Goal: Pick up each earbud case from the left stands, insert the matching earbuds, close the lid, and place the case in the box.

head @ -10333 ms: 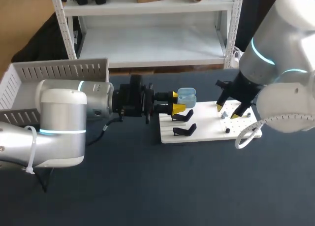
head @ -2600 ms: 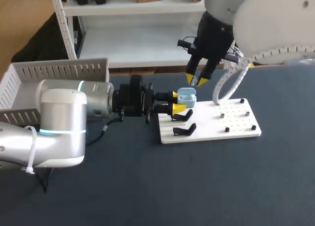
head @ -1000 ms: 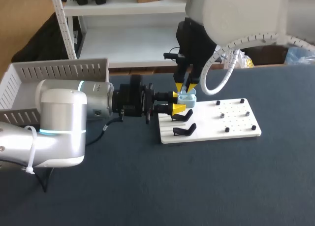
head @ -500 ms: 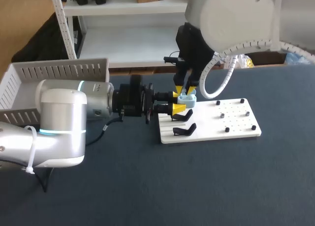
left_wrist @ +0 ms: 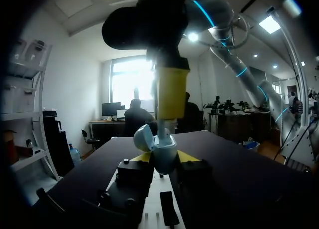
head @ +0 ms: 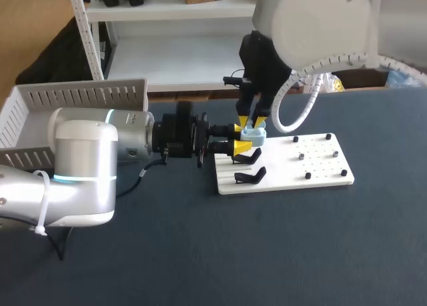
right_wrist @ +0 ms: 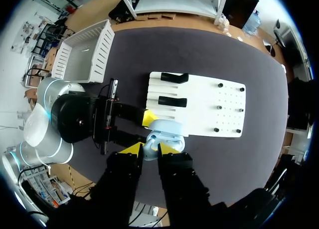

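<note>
Pale blue earbud case (head: 253, 134), lid open, hangs just above the left end of the white board (head: 320, 166), gripped from both sides by the left pincer (head: 240, 138). The right pincer (head: 250, 123) stands directly over the case's open mouth, touching or nearly touching it; whether it grips anything I cannot tell.

Ten seconds ago that right arm was over the pegs at the board's far end. It has since risen and swung across to the case, staying still in the last second, while the left arm has not moved. This is probably the earbud insertion, with closing the lid and boxing not yet done.

Counted: one case, two black stands (head: 248, 158), both bare, six small pegs (head: 307, 176), and one slatted white box (head: 80, 96) at the left of the dark surface (head: 267, 253).
</note>
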Robot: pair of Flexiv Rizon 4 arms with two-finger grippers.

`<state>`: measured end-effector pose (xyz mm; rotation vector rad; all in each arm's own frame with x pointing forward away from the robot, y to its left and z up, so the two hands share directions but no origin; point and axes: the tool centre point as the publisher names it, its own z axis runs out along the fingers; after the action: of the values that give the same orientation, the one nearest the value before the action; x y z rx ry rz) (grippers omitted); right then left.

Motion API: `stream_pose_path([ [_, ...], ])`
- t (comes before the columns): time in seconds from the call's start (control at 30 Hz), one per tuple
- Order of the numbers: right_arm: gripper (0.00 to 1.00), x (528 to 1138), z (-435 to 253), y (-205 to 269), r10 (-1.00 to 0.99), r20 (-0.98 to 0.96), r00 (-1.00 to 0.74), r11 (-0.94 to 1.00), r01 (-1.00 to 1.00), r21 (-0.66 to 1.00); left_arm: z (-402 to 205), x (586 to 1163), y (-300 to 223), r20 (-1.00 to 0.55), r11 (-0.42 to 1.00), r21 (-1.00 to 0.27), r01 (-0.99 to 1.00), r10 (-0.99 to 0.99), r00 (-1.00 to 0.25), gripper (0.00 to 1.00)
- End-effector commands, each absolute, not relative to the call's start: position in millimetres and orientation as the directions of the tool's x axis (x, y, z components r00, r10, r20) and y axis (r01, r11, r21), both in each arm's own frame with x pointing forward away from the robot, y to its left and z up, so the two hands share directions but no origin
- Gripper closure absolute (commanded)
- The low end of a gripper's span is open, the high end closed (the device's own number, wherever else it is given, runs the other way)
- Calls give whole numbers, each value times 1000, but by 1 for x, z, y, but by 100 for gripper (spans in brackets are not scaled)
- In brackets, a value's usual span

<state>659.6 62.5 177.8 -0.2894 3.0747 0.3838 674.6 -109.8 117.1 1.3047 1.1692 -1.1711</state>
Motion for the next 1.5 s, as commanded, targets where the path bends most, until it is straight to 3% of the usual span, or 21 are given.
stream_pose_path([
  [0.03, 100, 661, 178, 65, -185, -45, -982, 952, -190, 241, 116, 675, -110, -997, -45, 68, 997, 39, 69, 100],
  [1.5, 100, 665, 168, 62, -175, -34, -984, 950, -178, 255, 116, 675, -110, -997, -45, 68, 997, 39, 69, 100],
])
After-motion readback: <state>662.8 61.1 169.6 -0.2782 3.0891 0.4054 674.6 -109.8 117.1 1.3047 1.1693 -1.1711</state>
